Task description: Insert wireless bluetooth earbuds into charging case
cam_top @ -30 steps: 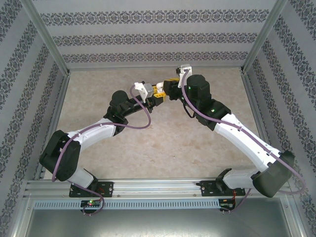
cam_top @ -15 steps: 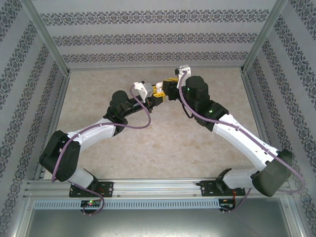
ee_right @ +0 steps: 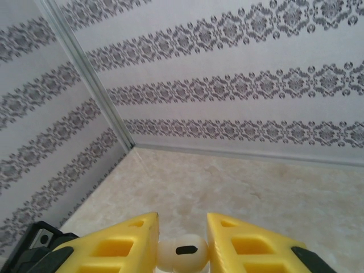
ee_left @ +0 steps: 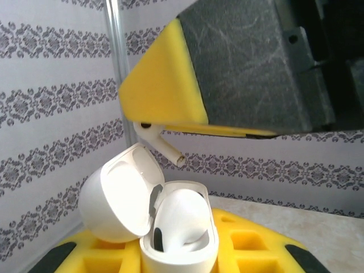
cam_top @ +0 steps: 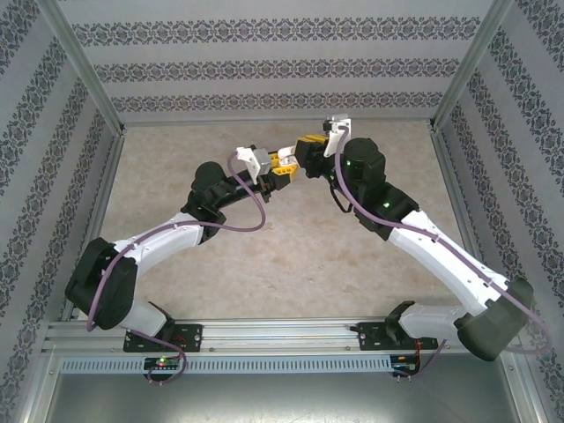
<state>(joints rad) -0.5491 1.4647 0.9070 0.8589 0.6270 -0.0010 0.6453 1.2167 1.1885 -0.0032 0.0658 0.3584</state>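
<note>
In the left wrist view the white charging case (ee_left: 181, 250) stands with its lid (ee_left: 111, 199) swung open to the left. My left gripper (ee_left: 179, 256) is shut on the case's body. One white earbud (ee_left: 181, 216) sits in the case. Just above it my right gripper's yellow finger (ee_left: 162, 91) holds a second white earbud, its stem (ee_left: 165, 147) pointing down at the case without touching it. In the right wrist view that earbud (ee_right: 182, 253) is pinched in my right gripper (ee_right: 182, 242). Both grippers (cam_top: 278, 167) (cam_top: 306, 150) meet in the air over the back of the table.
The beige tabletop (cam_top: 282, 247) lies below both arms. Patterned walls (ee_right: 227, 74) close in the back and sides, with a metal corner post (ee_left: 116, 68) at the back left.
The right wrist has lifted and shifted slightly to the right, carrying its earbud over the case. The left gripper has stayed almost still with the case.
</note>
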